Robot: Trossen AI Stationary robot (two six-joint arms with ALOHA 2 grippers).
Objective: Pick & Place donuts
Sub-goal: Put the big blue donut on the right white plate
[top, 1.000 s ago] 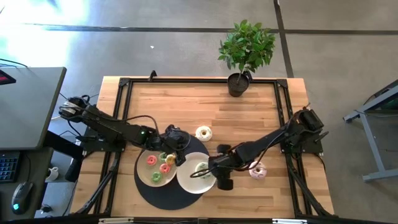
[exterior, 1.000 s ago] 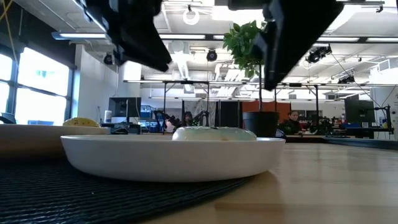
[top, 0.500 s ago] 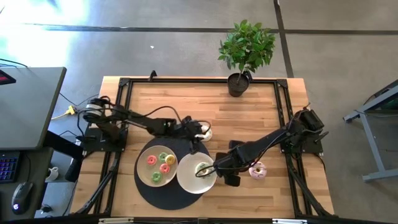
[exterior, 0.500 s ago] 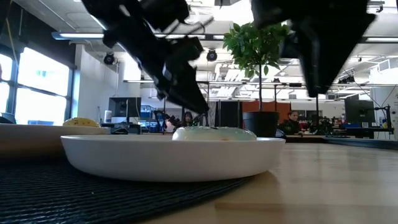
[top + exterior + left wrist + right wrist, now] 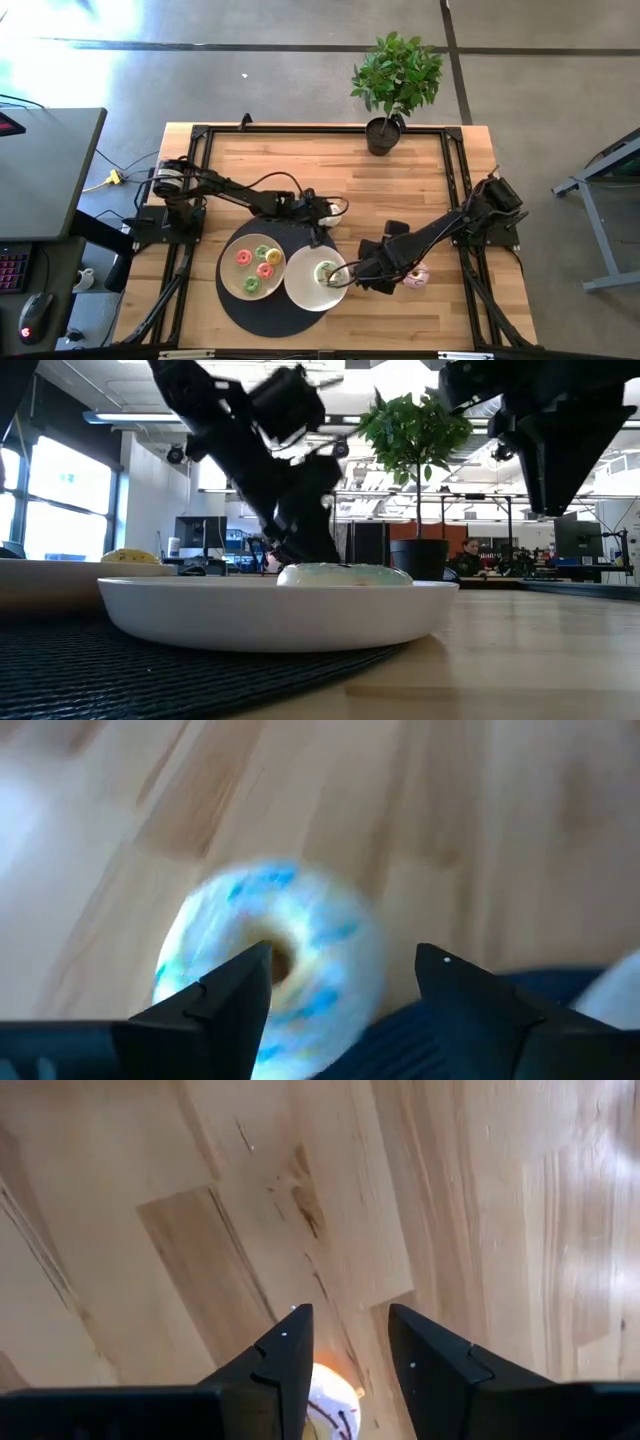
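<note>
A cream donut with blue sprinkles (image 5: 328, 213) (image 5: 275, 965) lies flat on the wood just beyond the black mat. My left gripper (image 5: 320, 212) (image 5: 345, 960) hangs over it, open, one finger above its hole and the other past its rim. A pink sprinkled donut (image 5: 414, 275) (image 5: 325, 1400) lies on the wood right of the plates. My right gripper (image 5: 380, 277) (image 5: 345, 1320) is open beside it. A green-white donut (image 5: 325, 270) (image 5: 345, 574) rests on the right white plate (image 5: 300, 290). Several tiny donuts (image 5: 258, 265) sit on the left plate (image 5: 228, 275).
Both plates stand on a round black mat (image 5: 255, 315) near the table's near edge. A potted plant (image 5: 392, 85) stands at the far edge. Bare wood lies between the plant and the plates. People sit at desks in the room behind (image 5: 470, 555).
My left gripper has swung from above the left plate toward the table's far right and come down over the cream donut. My right gripper has drawn away from the right plate toward the table's right edge, closer to the pink donut. No donut has moved.
</note>
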